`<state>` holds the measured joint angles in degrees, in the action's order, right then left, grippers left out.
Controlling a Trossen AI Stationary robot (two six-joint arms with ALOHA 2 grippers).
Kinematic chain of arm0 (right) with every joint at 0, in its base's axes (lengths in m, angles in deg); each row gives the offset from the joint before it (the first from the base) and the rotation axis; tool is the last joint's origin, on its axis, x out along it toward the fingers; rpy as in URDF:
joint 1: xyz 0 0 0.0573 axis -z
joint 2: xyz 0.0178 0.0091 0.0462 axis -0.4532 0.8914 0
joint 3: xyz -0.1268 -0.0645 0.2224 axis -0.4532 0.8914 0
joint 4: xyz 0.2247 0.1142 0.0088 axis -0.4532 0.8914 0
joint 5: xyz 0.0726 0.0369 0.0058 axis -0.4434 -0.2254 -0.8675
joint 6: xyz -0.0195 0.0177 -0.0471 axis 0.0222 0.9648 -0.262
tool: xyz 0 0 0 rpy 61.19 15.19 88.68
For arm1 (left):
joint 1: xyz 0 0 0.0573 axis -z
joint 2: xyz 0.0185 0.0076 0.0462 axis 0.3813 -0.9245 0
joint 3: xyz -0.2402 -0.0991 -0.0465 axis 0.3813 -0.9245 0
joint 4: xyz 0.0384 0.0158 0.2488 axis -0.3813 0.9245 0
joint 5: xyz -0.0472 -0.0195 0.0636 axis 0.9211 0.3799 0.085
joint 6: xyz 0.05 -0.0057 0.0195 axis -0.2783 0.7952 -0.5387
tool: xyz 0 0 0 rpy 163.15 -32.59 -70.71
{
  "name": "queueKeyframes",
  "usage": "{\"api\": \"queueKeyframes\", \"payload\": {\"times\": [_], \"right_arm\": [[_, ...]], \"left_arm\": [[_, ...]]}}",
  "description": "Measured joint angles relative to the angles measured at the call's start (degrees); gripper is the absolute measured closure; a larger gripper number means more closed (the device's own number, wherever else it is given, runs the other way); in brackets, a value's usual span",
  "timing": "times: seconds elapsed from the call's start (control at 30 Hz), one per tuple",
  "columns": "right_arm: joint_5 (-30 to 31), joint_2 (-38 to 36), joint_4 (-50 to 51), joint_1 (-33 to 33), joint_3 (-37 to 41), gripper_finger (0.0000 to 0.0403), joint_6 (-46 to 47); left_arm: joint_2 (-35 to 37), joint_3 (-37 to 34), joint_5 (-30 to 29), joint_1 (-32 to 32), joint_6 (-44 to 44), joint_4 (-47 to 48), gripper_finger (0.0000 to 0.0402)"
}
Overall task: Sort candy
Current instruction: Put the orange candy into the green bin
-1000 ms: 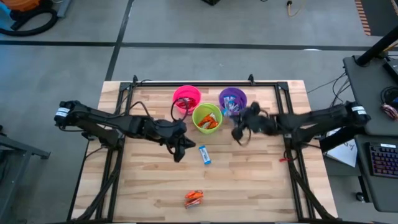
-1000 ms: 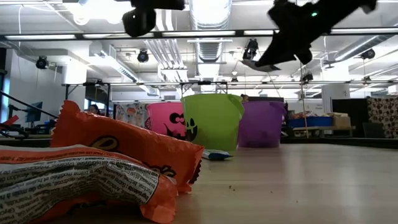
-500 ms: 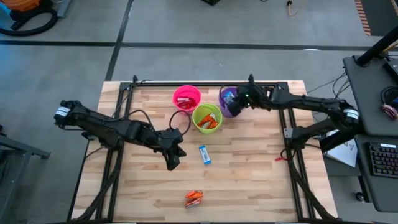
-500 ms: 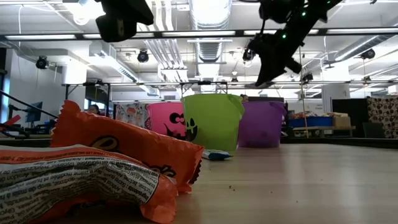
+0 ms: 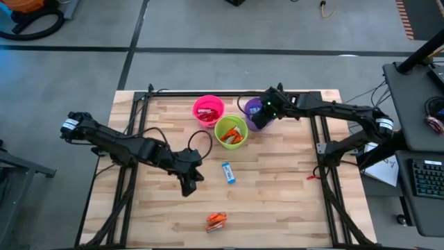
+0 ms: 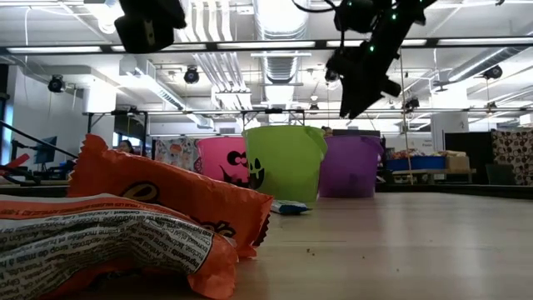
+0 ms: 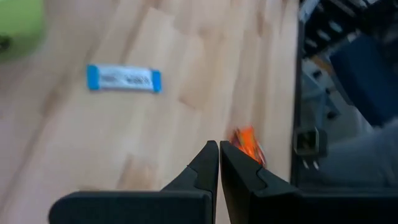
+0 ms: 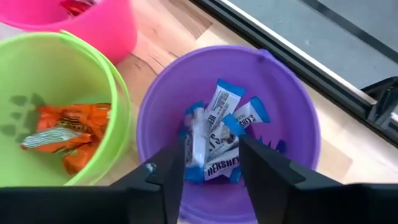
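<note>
Three cups stand in a row at the far middle: pink (image 5: 208, 110), green (image 5: 231, 131) and purple (image 5: 252, 112). My right gripper (image 8: 211, 171) hangs open above the purple cup (image 8: 286, 106), which holds several blue-and-white candies (image 8: 219, 134); none of them is between the fingers. Orange candies (image 8: 65, 134) lie in the green cup. One blue-and-white candy (image 5: 228, 173) lies flat on the table, and orange candies (image 5: 216, 221) lie near the front edge. My left gripper (image 5: 189, 183) hovers shut over bare wood, left of the blue candy (image 7: 123, 79).
Black frame rails (image 5: 229, 92) run along the table's far edge and down both sides. In the low view, the orange candies (image 6: 166, 200) fill the near left. Bare wood lies on the right half of the table (image 5: 291, 187).
My right gripper has swung from beside the green cup toward the far edge and now stands over the purple cup. My left gripper has drifted toward the near edge and slightly left, staying shut. The candies on the table have not moved.
</note>
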<state>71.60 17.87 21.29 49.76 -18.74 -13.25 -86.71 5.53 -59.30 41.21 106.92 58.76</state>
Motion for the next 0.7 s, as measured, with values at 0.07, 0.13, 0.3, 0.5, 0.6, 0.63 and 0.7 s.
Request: {"api": "queueKeyframes", "payload": {"times": [0.07, 0.13, 0.3, 0.5, 0.6, 0.63, 0.7], "right_arm": [[-0.3, -0.5, 2.6, -0.1, -2.0, 0.0251, 0.1], [-0.4, -1.1, 5.1, -0.5, -4.2, 0.0241, 0.6], [-0.4, -2.3, 10.1, -2.5, -8.6, 0.0227, 1.0], [-3.4, -3.6, 11.5, -6.2, -10.7, 0.0214, 3.5], [-3.6, -4.0, 11.5, -8.4, -11.0, 0.0206, 5.1], [-3.6, -4.0, 11.6, -9.2, -11.1, 0.0203, 5.5], [-3.5, -4.0, 11.5, -10.5, -11.1, 0.0197, 6.5]], "left_arm": [[0.0, 0.0, 1.8, 0.9, 0.0, 0.8, 0.0402], [-0.1, 0.0, 2.8, 2.1, 0.0, 0.8, 0.0402], [-0.1, 0.0, 1.6, 7.6, -1.3, 0.8, 0.0401], [-0.1, 0.0, -5.3, 12.9, -0.5, 0.7, 0.039], [-0.9, 0.0, -6.0, 14.2, -0.4, 0.3, 0.0366], [-1.4, 0.0, -6.0, 14.6, -0.4, 0.2, 0.0355], [-2.6, 0.0, -6.0, 15.5, -0.4, -0.5, 0.033]]}}
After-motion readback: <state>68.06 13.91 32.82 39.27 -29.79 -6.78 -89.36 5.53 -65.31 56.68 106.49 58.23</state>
